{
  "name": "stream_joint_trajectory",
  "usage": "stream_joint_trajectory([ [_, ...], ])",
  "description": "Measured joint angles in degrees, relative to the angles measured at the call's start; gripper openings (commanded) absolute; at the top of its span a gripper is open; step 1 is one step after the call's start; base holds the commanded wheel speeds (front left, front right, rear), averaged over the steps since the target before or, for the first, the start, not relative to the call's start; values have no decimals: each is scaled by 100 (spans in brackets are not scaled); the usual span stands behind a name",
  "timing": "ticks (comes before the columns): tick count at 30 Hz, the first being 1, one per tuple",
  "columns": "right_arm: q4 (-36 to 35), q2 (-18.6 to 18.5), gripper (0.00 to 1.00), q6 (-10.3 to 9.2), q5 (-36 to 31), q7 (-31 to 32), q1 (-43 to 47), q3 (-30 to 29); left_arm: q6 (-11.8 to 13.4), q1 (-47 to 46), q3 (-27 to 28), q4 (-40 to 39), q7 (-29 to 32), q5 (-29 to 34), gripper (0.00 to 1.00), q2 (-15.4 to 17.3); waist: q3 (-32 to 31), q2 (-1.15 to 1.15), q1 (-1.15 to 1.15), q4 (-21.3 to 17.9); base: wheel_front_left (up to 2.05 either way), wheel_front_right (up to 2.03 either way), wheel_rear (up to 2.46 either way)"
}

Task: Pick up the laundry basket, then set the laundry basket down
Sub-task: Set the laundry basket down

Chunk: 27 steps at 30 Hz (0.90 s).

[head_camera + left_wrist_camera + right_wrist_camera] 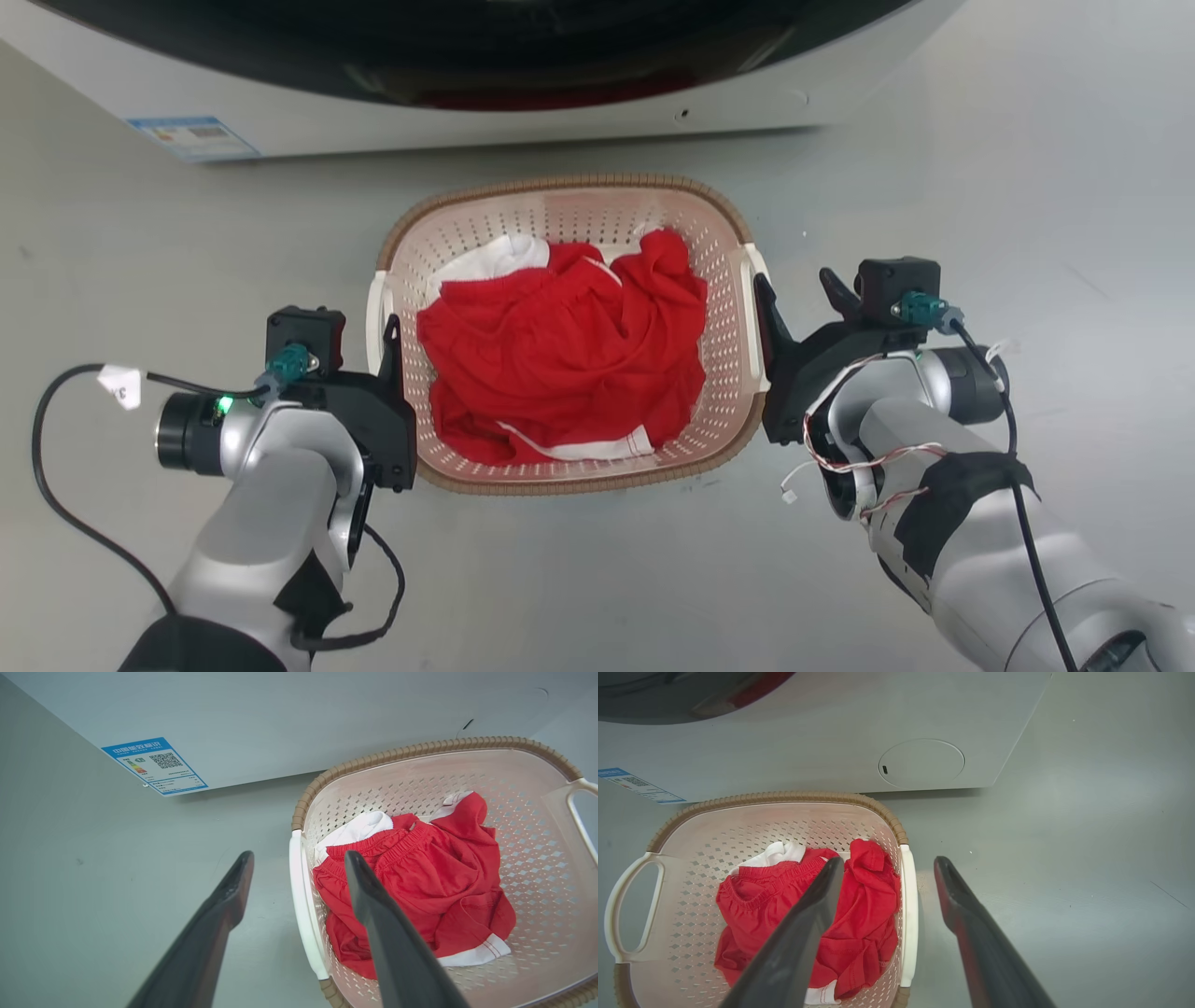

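Note:
The laundry basket [560, 184] stands on the grey floor in front of the washer, pale pink and perforated, with a brown woven-look rim [420, 746] [775, 797]. Red and white clothes [560, 359] lie inside it. My left gripper [381, 329] [296, 858] is open, its two fingers straddling the white left handle [301, 896] from above without touching it. My right gripper [794, 285] [888, 861] is open as well, one finger over the basket's inside and the other over the floor, with the white right handle [908, 905] between them.
The white washer [467, 121] stands just behind the basket, with a blue label [191, 137] on its lower front and a round cover [921, 763]. Bare grey floor [1027, 187] lies left, right and in front of the basket.

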Motion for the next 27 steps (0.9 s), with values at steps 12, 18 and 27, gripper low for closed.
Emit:
stream_joint_trajectory([
  [12,-414,3,100,0,-151,0,698,-390,-31,928,224,-931,0,20,100,75,-874,0,-1,-45,0,0,0],
  [18,-599,3,100,0,-408,0,1162,-645,47,1480,404,-1480,-1,130,100,78,-1307,0,0,-59,0,0,0],
  [27,-1010,-1,100,0,-779,-1,2050,-1227,111,2603,675,-2290,-1,316,100,177,-2015,0,0,-83,0,0,0],
])
